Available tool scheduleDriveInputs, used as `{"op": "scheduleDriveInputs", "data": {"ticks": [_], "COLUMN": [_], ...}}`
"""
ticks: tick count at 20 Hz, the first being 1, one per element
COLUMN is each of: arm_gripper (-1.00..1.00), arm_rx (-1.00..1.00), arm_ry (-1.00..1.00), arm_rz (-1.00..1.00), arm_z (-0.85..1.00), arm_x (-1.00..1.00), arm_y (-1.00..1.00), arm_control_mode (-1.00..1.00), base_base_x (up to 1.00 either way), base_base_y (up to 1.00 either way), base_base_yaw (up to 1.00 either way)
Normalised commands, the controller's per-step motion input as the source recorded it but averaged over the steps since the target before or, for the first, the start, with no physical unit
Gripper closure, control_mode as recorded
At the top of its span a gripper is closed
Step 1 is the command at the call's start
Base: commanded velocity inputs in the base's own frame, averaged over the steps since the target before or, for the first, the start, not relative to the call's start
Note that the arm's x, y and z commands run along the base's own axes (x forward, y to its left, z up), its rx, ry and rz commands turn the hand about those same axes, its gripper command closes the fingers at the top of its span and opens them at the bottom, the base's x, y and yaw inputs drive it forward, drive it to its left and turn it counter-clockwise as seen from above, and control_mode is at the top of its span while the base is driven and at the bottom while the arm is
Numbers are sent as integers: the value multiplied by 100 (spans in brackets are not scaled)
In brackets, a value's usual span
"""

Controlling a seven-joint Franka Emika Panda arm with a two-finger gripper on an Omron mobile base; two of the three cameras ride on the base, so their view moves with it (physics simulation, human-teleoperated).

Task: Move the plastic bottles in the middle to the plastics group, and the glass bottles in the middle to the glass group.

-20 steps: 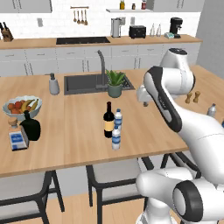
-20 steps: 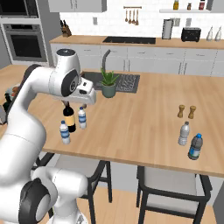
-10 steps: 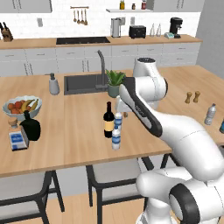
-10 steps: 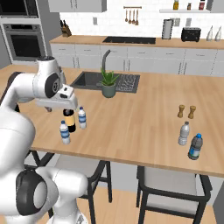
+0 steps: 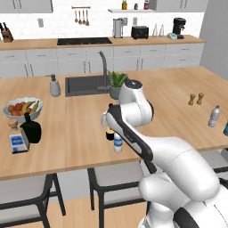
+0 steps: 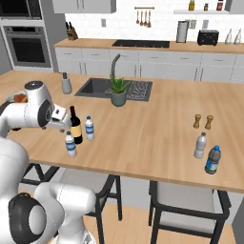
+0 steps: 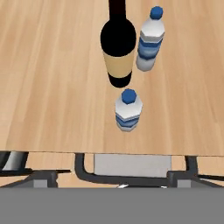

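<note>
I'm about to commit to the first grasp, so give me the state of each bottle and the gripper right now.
Tall dark wine bottle with tan label: upright, mid-counter, ungrasped.
Near small clear plastic bottle with blue label: upright, by the counter's front edge, free.
Far small clear plastic bottle: upright, beside the wine bottle, free.
Two plastic bottles at the right end: upright.
Squat round black bottle: upright by the fruit bowl.
Gripper: open, empty.

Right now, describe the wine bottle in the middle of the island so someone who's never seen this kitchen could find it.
On the wooden island, look near the front edge, forward of the sink and potted plant. Three bottles stand there together; the wine bottle has one small water bottle beside it and one in front. It is the tallest, dark, with a tan label; its neighbours are clear with blue labels.
</note>
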Motion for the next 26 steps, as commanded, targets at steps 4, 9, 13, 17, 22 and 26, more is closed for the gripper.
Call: {"op": "scheduleDriveInputs", "data": {"ticks": [4,9,13,17,22,26], "arm_gripper": [-100,-100,-100,-100,-100,-100], "arm_rx": [0,0,0,0,0,0], "arm_ry": [0,2,4,4,2,0], "arm_rz": [-2,1,1,0,0,0], "arm_z": [0,0,-3,-22,-31,-25], "arm_x": [35,45,29,0,0,1], "arm_y": [1,-14,-13,0,0,0], "arm_control_mode": [-100,-100,-100,-100,-100,-100], "base_base_x": [0,0,0,0,0,0], "base_base_y": [0,0,0,0,0,0], "base_base_yaw": [0,0,0,0,0,0]}}
